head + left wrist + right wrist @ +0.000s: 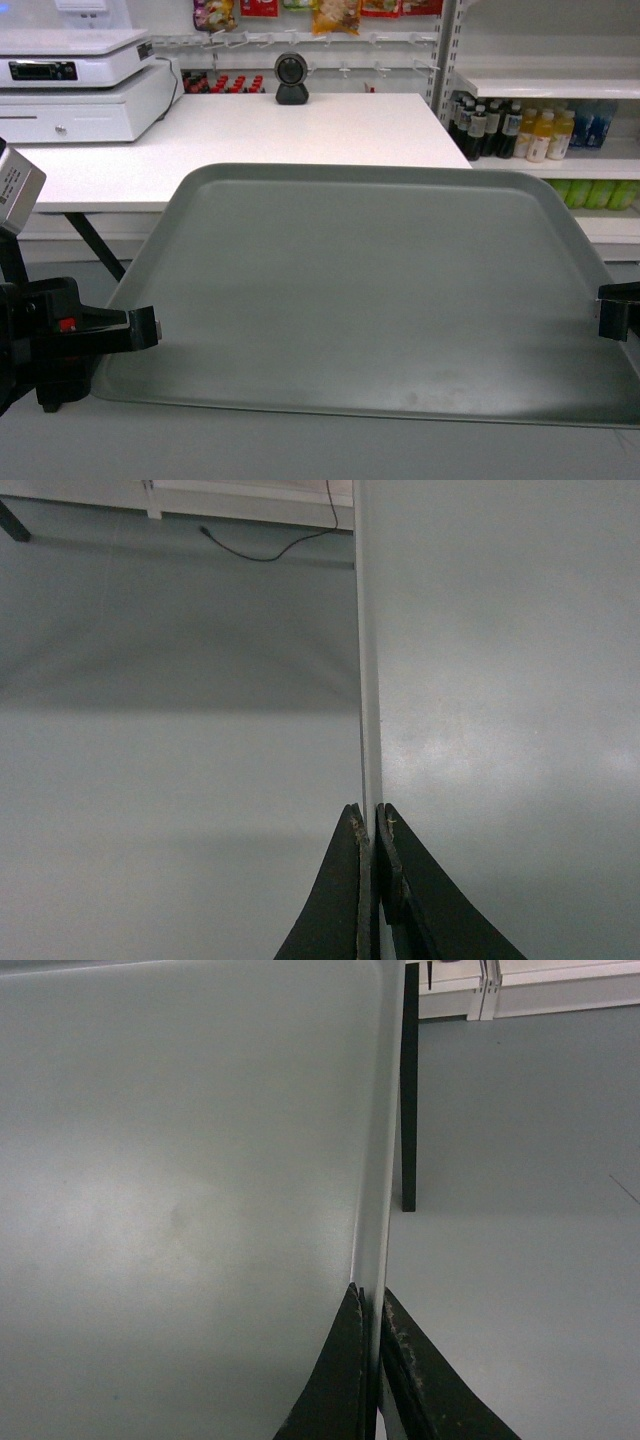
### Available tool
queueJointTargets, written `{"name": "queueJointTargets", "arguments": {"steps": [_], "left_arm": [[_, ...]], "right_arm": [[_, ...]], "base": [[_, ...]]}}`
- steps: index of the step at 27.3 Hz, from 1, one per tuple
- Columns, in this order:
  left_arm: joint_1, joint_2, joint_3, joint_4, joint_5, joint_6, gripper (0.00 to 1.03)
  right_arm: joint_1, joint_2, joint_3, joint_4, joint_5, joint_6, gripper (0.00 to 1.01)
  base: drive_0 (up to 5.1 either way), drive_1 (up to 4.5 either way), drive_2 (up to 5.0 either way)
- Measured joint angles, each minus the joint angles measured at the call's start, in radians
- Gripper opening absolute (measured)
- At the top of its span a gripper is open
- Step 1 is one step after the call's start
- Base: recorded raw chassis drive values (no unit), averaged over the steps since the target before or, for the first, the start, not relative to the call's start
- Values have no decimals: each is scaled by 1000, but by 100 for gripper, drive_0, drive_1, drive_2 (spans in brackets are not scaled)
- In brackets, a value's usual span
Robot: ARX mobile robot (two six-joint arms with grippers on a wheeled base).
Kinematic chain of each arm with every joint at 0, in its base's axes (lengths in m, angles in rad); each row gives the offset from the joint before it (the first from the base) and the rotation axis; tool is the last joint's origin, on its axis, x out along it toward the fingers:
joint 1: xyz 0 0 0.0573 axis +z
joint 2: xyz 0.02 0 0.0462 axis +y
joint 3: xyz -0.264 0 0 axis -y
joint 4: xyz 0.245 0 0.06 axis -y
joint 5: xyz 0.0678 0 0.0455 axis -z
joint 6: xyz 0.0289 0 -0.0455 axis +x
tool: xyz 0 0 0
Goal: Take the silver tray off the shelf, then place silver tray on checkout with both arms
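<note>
White checkout (pixel 300 135), matte rounded silver tray (pixel 370 290)

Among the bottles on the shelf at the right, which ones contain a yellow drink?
The three bottles standing in the middle of the row on the shelf hold yellow drink. Those on their left look dark, and those on their right look blue.

the white bench (pixel 330 130) stretches wide beyond the tray, on dark legs. a white cash register (pixel 75 85) sits at its far left end, and a small black round scanner (pixel 292 78) stands at its back edge, near the middle
</note>
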State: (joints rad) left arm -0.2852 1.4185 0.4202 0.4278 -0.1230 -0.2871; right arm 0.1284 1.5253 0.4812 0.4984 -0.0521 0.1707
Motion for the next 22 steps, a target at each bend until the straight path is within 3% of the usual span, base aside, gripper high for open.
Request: {"name": "queueJointTargets", "arguments": {"steps": [22], "left_arm": [[0, 0, 0, 5, 0, 3, 2]], "right_arm": [[2, 0, 0, -3, 3, 5, 3]], "base": [[-3, -3, -3]]}}
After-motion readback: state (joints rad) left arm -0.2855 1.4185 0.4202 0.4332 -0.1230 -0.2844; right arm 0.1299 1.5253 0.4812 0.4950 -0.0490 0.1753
